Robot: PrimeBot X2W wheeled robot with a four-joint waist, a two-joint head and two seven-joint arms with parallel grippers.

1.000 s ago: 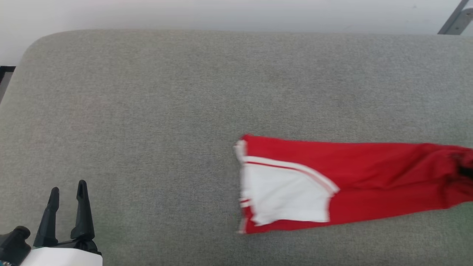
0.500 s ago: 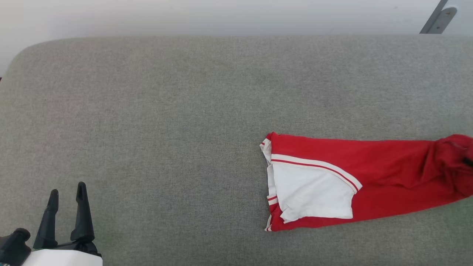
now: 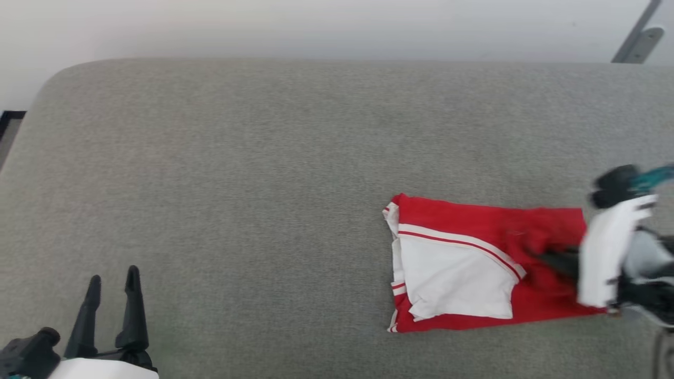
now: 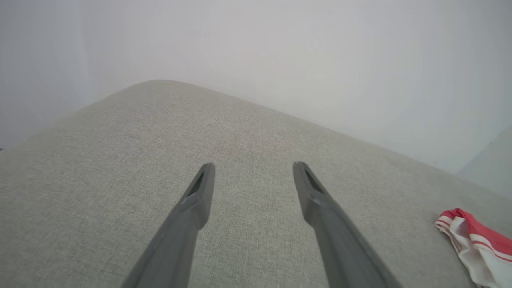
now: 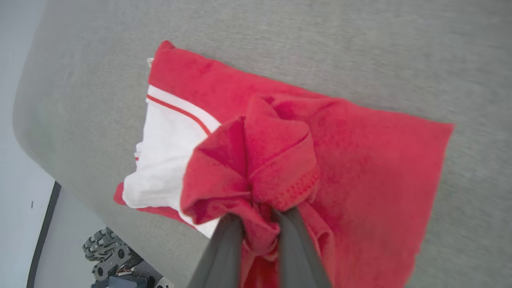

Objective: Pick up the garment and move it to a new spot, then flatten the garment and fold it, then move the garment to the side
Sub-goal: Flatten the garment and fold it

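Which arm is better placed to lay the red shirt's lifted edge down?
Right, most likely. The right fingers are clamped on a bunched red edge of the garment; the left fingers stand open over the grey cushion, well apart from it.

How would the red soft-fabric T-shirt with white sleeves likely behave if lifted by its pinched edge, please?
Probably floppy: the red T-shirt bunches into soft folds in the right gripper. It would likely drape and trail, not hold shape. The loose white sleeve may slide or unfold.

garment (image 3: 474,221) — red, white sleeve, one end bunched
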